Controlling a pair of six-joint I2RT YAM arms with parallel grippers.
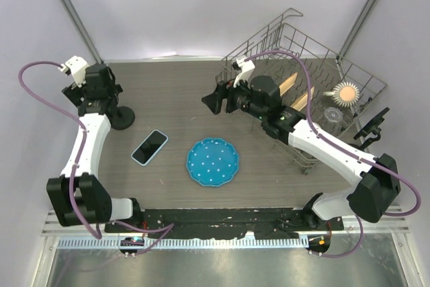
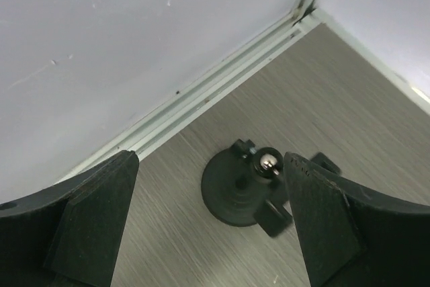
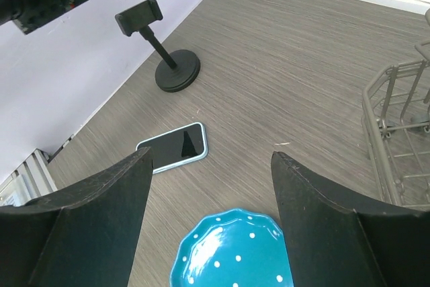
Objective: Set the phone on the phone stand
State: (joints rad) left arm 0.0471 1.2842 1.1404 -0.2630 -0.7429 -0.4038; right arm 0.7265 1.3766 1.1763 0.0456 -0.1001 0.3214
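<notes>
The phone [image 1: 149, 147] lies flat and screen-up on the wooden table; its pale blue case also shows in the right wrist view [image 3: 173, 147]. Behind and left of it stands the black phone stand [image 1: 121, 119], a round base with a stem and a clamp [image 3: 139, 17] on top. My left gripper [image 1: 97, 102] hovers over the stand, jaws wide open and empty, with the base [image 2: 234, 193] and ball joint [image 2: 267, 162] visible below between the fingers. My right gripper [image 1: 211, 99] hangs open and empty above mid-table, right of the phone and behind the plate.
A blue dotted plate [image 1: 213, 161] sits just right of the phone. A wire dish rack [image 1: 316, 92] holding utensils and a glass fills the back right. Walls close in at the left and back, near the stand.
</notes>
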